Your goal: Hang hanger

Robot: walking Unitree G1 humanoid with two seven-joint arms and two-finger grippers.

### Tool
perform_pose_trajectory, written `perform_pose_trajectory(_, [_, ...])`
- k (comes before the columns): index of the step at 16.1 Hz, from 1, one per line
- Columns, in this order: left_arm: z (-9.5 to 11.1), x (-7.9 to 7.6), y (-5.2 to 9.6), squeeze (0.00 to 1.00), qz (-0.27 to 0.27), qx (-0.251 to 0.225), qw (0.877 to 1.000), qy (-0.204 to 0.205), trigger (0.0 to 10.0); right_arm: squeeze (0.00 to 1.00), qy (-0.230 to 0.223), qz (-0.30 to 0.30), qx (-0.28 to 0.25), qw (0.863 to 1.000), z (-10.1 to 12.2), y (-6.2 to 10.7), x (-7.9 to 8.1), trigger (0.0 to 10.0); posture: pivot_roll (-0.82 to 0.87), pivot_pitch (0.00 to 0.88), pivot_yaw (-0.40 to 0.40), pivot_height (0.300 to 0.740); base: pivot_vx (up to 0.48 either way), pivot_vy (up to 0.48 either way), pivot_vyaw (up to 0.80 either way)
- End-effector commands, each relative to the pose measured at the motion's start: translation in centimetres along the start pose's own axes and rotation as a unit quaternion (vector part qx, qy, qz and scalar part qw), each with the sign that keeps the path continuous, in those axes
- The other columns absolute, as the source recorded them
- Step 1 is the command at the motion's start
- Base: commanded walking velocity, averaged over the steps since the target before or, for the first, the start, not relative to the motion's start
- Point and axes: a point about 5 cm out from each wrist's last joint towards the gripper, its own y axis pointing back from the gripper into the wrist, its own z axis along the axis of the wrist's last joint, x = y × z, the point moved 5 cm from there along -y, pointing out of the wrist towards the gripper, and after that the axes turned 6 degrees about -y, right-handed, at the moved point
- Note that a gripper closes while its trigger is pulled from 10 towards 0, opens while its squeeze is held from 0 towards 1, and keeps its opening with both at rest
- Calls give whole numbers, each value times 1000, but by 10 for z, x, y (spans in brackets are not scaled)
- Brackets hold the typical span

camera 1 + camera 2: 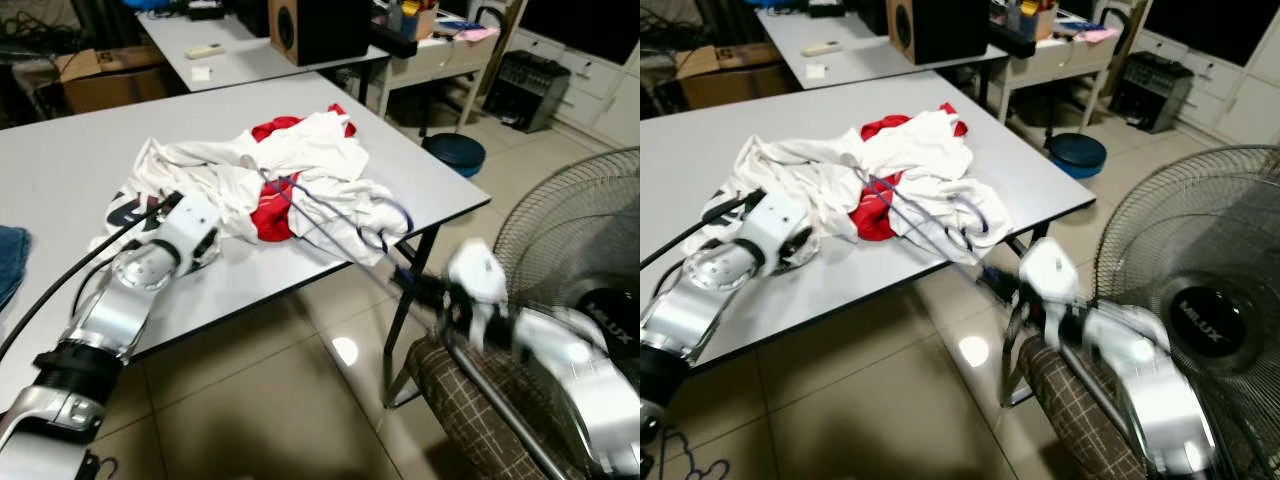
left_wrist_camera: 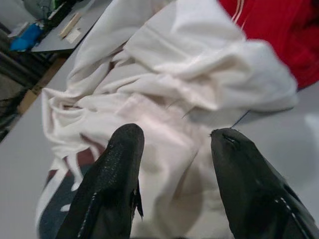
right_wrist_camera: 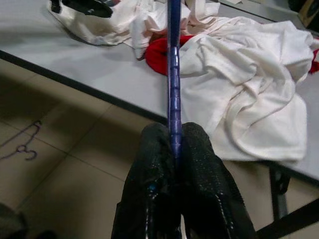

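So the right hand [image 3: 173, 149] is pinching the blue hanger [image 3: 173, 64] by one thin arm, just off the desk [image 1: 60, 170] edge. The rest of it runs up over the white and red clothes pile [image 1: 290, 170]. Left hand [image 2: 172, 164] sits spread over the white cloth, holding nothing. My guess: the hanger's light, stiff and slick, so it'll probably swivel; a grip nearer the hook seems safer.

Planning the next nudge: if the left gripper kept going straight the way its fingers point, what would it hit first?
Most likely the white garment: the open left gripper points right into its folds on the table, ahead of the red cloth.
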Motion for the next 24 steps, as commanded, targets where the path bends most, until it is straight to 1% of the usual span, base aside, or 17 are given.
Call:
perform_pose_trajectory(1, [-6, 1, 0, 0, 5, 7, 1000, -14, 10000, 0, 0, -8, -15, 1000, 11, 6, 0, 10000, -94, 0, 8, 740, 0, 0, 0])
perform_pose_trajectory(2, [-13, -6, -2, 0, -13, 12, 1000, 18, 10000, 0, -15, -11, -2, 1000, 2, 9, 7, 10000, -90, 0, 0, 740, 0, 0, 0])
perform_pose_trajectory(3, [-16, -14, -5, 0, -25, 10, 997, 76, 10000, 0, -24, -17, 7, 1000, -5, 11, 10, 10000, -92, 0, -2, 740, 0, 0, 0])
perform_pose_trajectory(4, [-18, -19, -9, 0, -27, 11, 993, 111, 10000, 0, -28, -28, 11, 999, -6, 11, 11, 10000, -94, 0, -4, 740, 0, 0, 0])
perform_pose_trajectory(5, [-23, -22, -12, 0, -22, 22, 992, 120, 5725, 0, -35, -41, 11, 998, -6, 11, 11, 10000, -98, 0, -6, 740, 0, 0, 0])
perform_pose_trajectory(6, [-26, -22, -13, 0, -17, 29, 992, 120, 4510, 0, -36, -44, 10, 998, -5, 11, 11, 10000, -99, 0, -7, 740, 0, 0, 0])
perform_pose_trajectory(7, [-34, -17, -14, 0, 6, 47, 993, 111, 0, 0, -44, -48, 7, 998, -2, 12, 14, 10000, -101, 0, -10, 740, 0, 0, 0])
perform_pose_trajectory(9, [-42, -2, -13, 0, 47, 59, 993, 90, 0, 0, -46, -42, 12, 998, -3, 14, 19, 10000, -107, 0, -16, 740, 0, 0, 0])
perform_pose_trajectory(10, [-42, 3, -14, 0, 59, 55, 992, 94, 0, 0, -48, -39, 15, 998, -4, 16, 21, 10000, -107, 0, -16, 740, 0, 0, 0])
perform_pose_trajectory(13, [-40, 8, -15, 0, 67, 42, 993, 93, 0, 0, -46, -37, 22, 998, -4, 17, 22, 10000, -111, 0, -24, 740, 0, 0, 0])
perform_pose_trajectory(15, [-43, 3, -17, 0, 59, 48, 993, 94, 0, 0, -48, -34, 24, 998, -5, 16, 23, 10000, -112, 0, -24, 740, 0, 0, 0])
perform_pose_trajectory(18, [-38, -14, -21, 0, 5, 36, 991, 128, 0, 0, -48, -25, 30, 998, -6, 17, 26, 10000, -117, 0, -18, 740, 0, 0, 0])
perform_pose_trajectory(19, [-37, -15, -22, 0, 2, 31, 989, 147, 1725, 0, -47, -24, 32, 998, -6, 18, 27, 10000, -118, 0, -16, 740, 0, 0, 0])
perform_pose_trajectory(20, [-35, -13, -23, 0, 7, 24, 986, 166, 0, 0, -47, -23, 32, 998, -7, 18, 27, 10000, -120, 0, -14, 740, 0, 0, 0])
perform_pose_trajectory(21, [-29, -13, -24, 0, 5, 8, 980, 200, 0, 0, -47, -23, 33, 998, -7, 18, 27, 10000, -120, 0, -11, 740, 0, 0, 0])
perform_pose_trajectory(22, [-19, -19, -26, 0, -22, -12, 974, 223, 0, 0, -46, -24, 34, 998, -8, 19, 26, 10000, -119, 0, -10, 740, 0, 0, 0])
perform_pose_trajectory(24, [-12, -29, -27, 0, -57, -24, 974, 219, 0, 0, -45, -23, 36, 998, -8, 19, 26, 10000, -120, 0, -4, 740, 0, 0, 0])
